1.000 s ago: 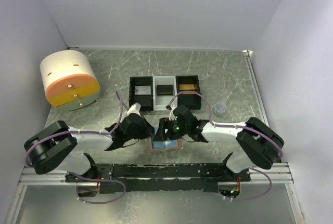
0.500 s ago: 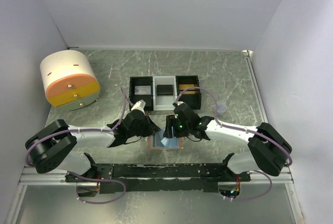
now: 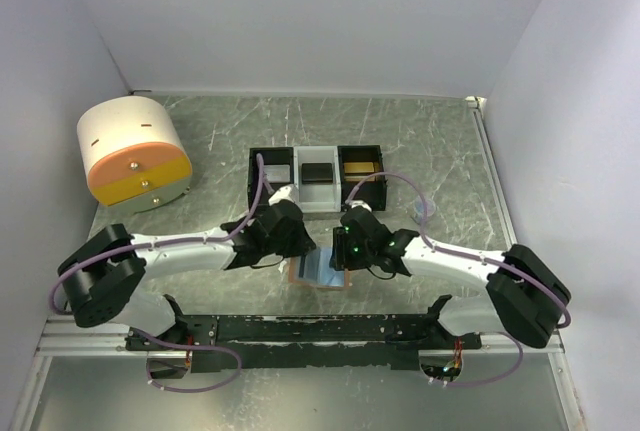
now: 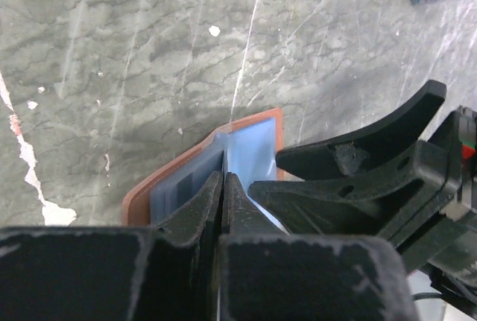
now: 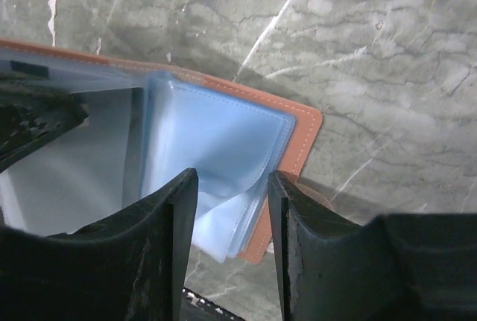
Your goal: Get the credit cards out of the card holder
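Down at the near edge of the desk, the left end effector is pinched fully shut on what looks like a thin blue leaf of the card holder. My guess is it's there to pin the thing open and stop it sliding. The right end effector is about half open, its fingers straddling the loose blue sleeves at the holder's outer edge without clamping them. The holder lies opened between both arms, orange cover down. I can't really make out any cards.

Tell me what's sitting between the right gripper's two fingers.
The card holder's light blue sleeves stand between the right gripper's open fingers, seen in the right wrist view.
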